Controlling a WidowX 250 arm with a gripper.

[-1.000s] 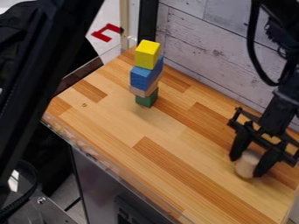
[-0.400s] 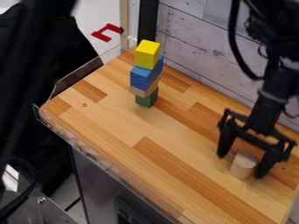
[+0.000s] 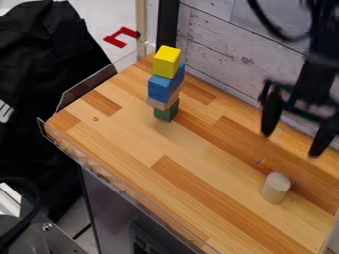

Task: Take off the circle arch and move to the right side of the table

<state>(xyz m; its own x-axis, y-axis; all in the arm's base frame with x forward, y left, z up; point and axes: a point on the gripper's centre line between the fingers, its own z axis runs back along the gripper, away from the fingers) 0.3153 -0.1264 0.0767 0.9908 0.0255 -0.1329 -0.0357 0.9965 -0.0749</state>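
The gripper (image 3: 290,143) hangs open above the right part of the table, its two fingers spread with nothing between them. Below it, a pale wooden cylinder (image 3: 275,188) stands upright on the table, apart from the fingers. Toward the back left stands a stack: a green block (image 3: 166,111) at the bottom, a thin natural-wood piece (image 3: 159,103) above it, then a blue block (image 3: 163,88), with a yellow block (image 3: 167,61) on top. I cannot tell which piece is the circle arch.
The wooden table (image 3: 132,144) has a clear raised guard (image 3: 86,89) along its left side. A whitewashed plank wall (image 3: 228,54) runs behind it at the upper right. A dark bag-like cloth (image 3: 49,74) lies beyond the left edge.
The gripper has let go of the cylinder, its fingers spreading, and has risen up and away from it. The cylinder stays standing at the right. The stack has not moved.
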